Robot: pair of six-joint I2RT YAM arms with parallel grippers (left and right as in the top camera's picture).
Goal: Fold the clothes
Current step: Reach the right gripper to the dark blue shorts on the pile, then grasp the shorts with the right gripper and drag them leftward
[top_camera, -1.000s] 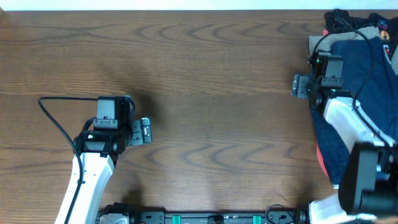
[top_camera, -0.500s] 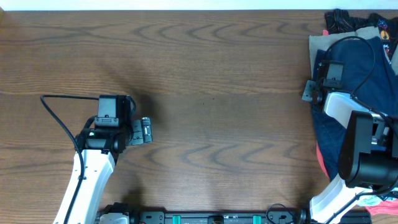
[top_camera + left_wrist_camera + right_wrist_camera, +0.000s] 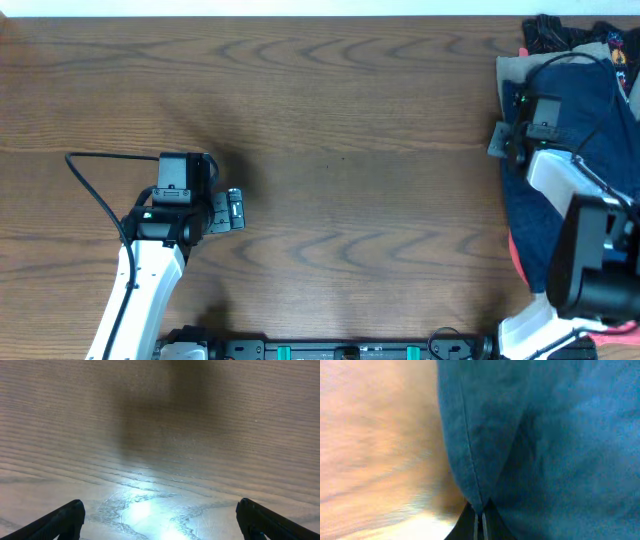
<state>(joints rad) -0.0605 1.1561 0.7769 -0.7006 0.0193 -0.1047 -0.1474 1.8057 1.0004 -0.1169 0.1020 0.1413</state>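
Observation:
The clothes (image 3: 590, 105), a dark navy garment, lie in a pile at the table's right edge. My right gripper (image 3: 508, 138) is at the garment's left edge. In the right wrist view it (image 3: 481, 525) is shut on the clothes (image 3: 545, 435), pinching a stitched seam at the hem, and blue cloth fills most of the frame. My left gripper (image 3: 238, 210) hovers at the left over bare wood, far from the pile. Its wrist view shows the left gripper (image 3: 160, 520) open, fingers wide apart with only the table below.
A khaki-beige garment (image 3: 512, 70) sticks out under the navy one. A black garment with print (image 3: 560, 30) sits at the back right corner, and a red piece (image 3: 520, 262) shows by the right arm. The wooden table (image 3: 350, 150) spreads between the arms.
My right gripper moved a little to the right onto the navy garment's left edge and shut on it. The left arm has stayed put.

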